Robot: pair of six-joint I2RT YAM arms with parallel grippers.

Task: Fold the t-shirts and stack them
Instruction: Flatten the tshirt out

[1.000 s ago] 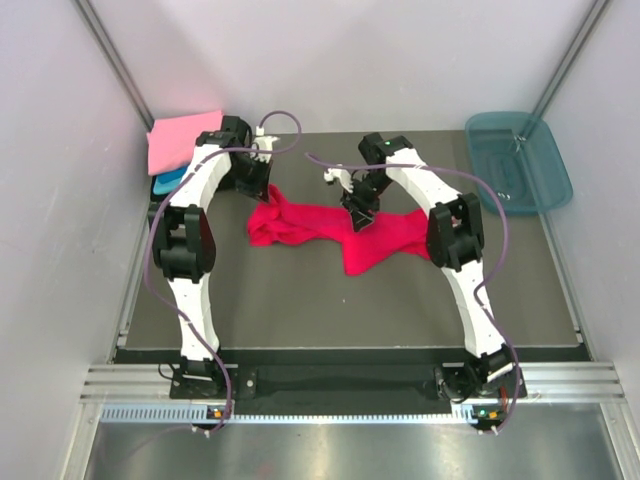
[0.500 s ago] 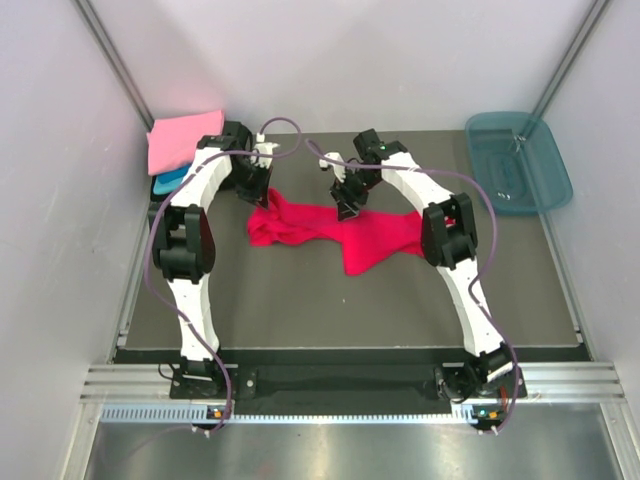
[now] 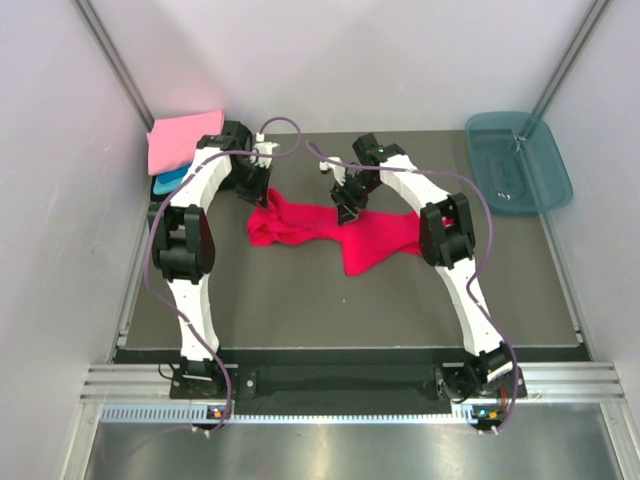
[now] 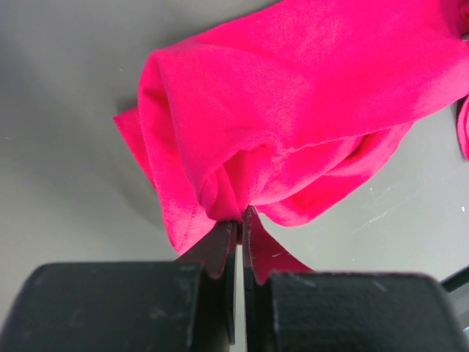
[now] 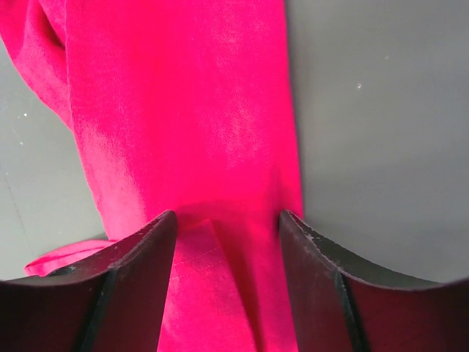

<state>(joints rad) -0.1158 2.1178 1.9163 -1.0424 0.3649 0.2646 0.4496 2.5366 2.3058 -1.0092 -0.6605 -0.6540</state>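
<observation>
The crimson-red t-shirt lies crumpled across the middle of the dark mat. My left gripper is shut on a bunched fold at its left end; the left wrist view shows the fabric pinched between my closed fingertips. My right gripper is open and stands over the shirt's upper middle edge; in the right wrist view the red cloth lies between and under my spread fingers. A folded pink t-shirt lies on a turquoise one at the back left. The black shirt is under the turquoise one.
A translucent teal plastic tub stands at the back right corner, partly off the mat. White walls enclose the cell on the left, back and right. Purple cables loop above both arms.
My right gripper has moved left and back along the shirt's upper edge, from near its middle-right toward its centre. My left gripper has kept its hold on the left end.
</observation>
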